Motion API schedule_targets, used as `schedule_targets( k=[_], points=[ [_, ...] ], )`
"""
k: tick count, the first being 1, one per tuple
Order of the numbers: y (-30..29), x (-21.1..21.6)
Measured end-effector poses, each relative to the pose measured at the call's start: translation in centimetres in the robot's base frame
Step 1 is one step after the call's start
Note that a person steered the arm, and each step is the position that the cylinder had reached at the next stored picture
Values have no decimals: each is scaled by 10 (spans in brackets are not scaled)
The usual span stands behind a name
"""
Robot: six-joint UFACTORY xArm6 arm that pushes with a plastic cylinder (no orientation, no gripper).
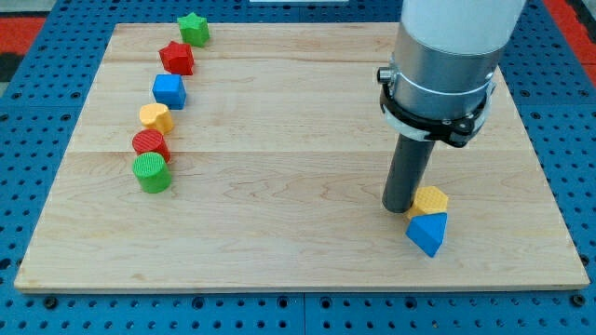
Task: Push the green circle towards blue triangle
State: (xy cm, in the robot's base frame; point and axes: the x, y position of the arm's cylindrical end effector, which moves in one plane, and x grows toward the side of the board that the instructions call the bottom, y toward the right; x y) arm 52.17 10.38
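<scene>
Tip [399, 207] down on the wooden board [279, 233], holding nothing, just left of the yellow block [430, 199] and close above-left of the blue triangle [428, 232]. Yellow block touching the triangle's top. Green circle [151, 173] well apart at the view's left, bottom of a curved line: red circle [150, 144], yellow heart [156, 118], blue cube [169, 90], red block [177, 58], green star [194, 28].
</scene>
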Motion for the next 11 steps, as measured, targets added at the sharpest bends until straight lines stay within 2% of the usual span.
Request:
schedule_targets(
  k=[3,4,5,6,7,9,11],
  points=[
    [-186,0],
    [-265,3],
    [-345,-6],
    [-374,-32],
    [-353,-51],
    [-279,-48],
    [-250,-31]
  ],
)
